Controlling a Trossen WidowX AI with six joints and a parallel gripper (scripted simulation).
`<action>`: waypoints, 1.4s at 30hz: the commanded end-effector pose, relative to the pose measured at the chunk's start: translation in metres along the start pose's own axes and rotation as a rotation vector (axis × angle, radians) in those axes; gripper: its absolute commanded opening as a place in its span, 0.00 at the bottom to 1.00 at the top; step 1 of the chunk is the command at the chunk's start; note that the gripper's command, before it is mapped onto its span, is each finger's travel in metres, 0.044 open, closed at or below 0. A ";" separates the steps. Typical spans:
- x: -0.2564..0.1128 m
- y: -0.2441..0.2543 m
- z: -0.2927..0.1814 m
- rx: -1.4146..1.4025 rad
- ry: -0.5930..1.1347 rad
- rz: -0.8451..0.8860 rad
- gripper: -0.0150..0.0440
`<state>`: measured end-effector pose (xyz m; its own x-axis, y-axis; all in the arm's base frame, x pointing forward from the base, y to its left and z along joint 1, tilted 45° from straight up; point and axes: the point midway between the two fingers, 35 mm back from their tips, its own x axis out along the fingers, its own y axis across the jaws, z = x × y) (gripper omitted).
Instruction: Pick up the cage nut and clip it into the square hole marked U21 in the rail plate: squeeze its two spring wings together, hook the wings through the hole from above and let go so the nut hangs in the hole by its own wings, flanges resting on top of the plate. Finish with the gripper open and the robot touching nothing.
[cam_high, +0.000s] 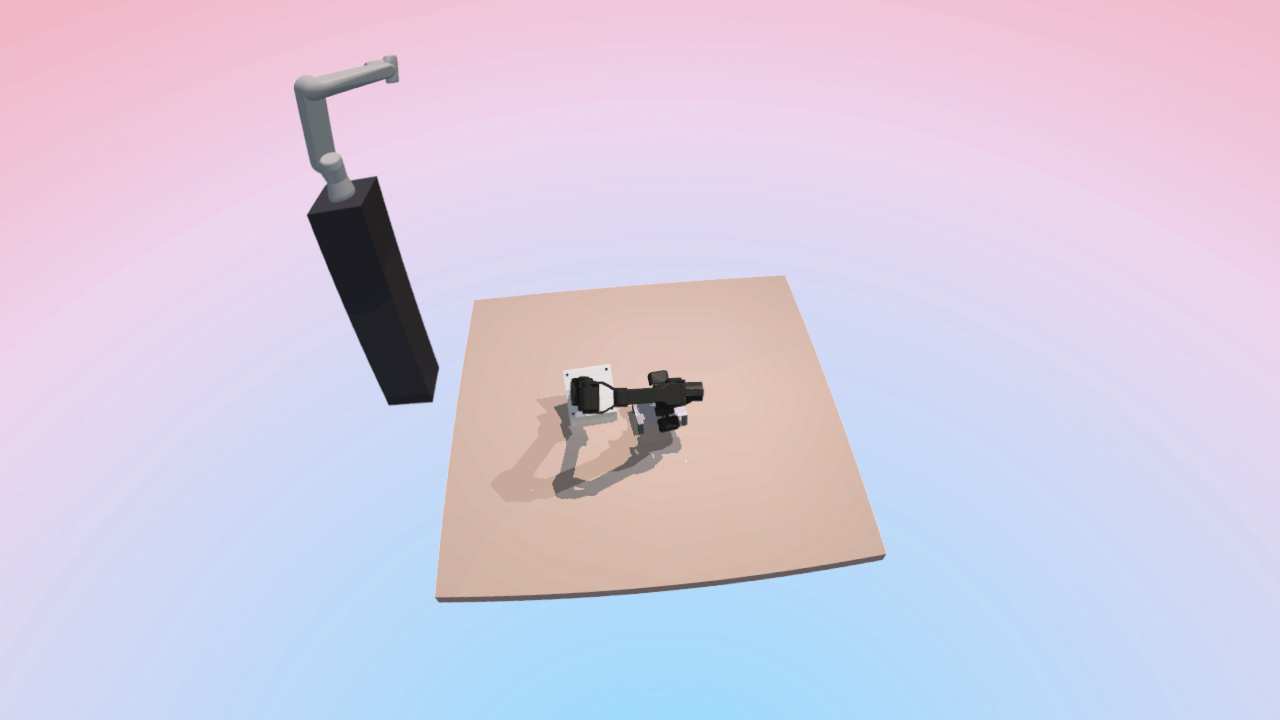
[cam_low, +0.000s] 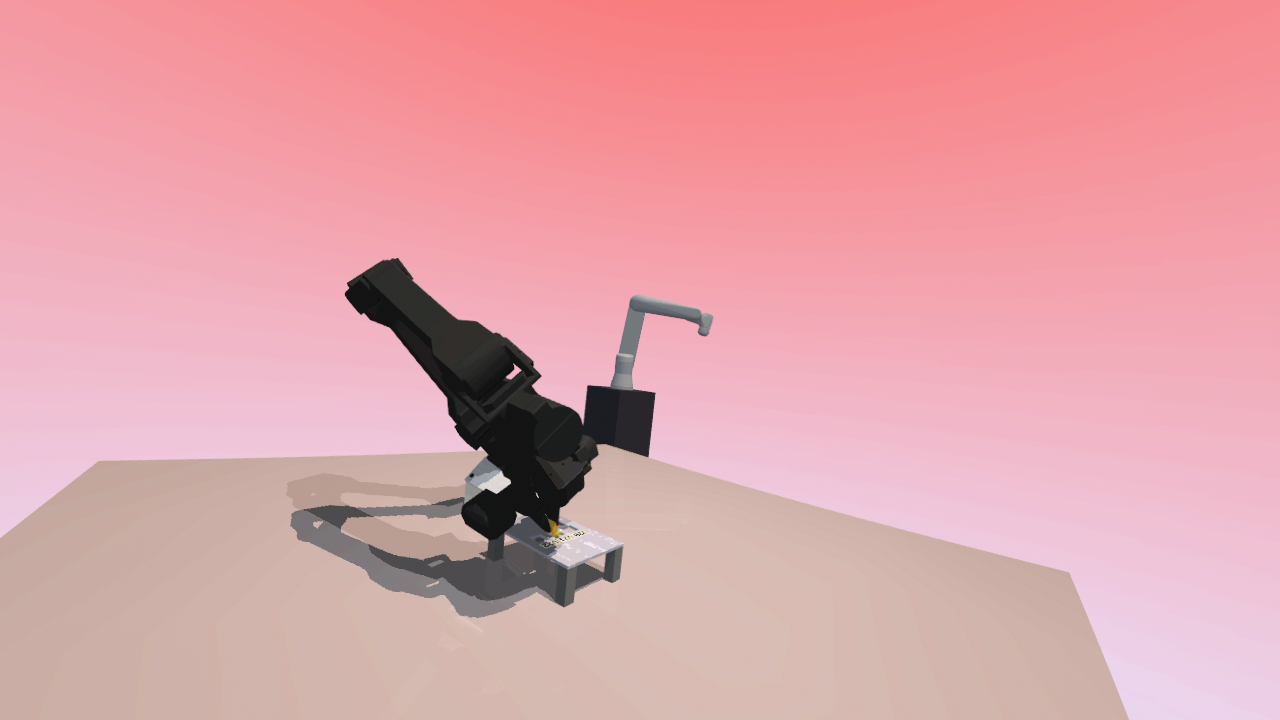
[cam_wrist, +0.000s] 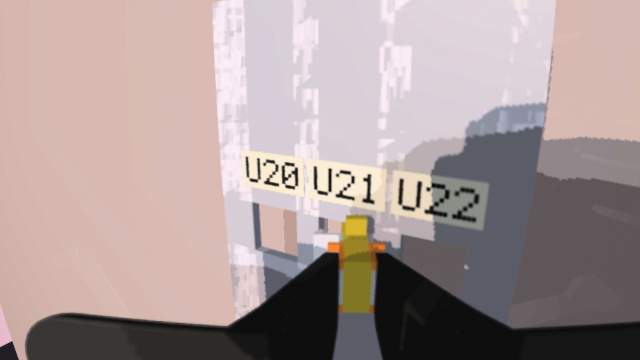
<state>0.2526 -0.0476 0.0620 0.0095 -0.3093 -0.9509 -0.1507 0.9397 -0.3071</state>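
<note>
Claw (cam_low: 553, 528) (cam_wrist: 355, 267) pinching yellow-and-orange cage nut (cam_low: 554, 530) (cam_wrist: 357, 285) over rail plate (cam_low: 595, 544) (cam_wrist: 345, 120), at U21 hole (cam_wrist: 332, 226); probably light, springy-winged, best squeezed by both wings, seating unclear.

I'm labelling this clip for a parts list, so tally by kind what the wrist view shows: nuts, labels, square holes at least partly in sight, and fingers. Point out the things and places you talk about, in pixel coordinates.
Nut (cam_wrist: 357, 280): 1
Labels (cam_wrist: 273, 173) (cam_wrist: 346, 185) (cam_wrist: 440, 200): 3
Holes (cam_wrist: 277, 230) (cam_wrist: 334, 226) (cam_wrist: 434, 265), the middle one partly hidden: 3
Fingers: 2
Total: 9
</note>
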 end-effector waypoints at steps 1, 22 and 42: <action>0.000 0.000 0.000 -0.003 -0.001 -0.002 0.30; 0.001 0.000 0.000 -0.003 -0.001 -0.011 0.30; 0.001 0.001 0.000 -0.002 -0.001 -0.041 0.30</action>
<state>0.2530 -0.0470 0.0616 0.0174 -0.3373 -0.9412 -0.1551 0.9291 -0.3358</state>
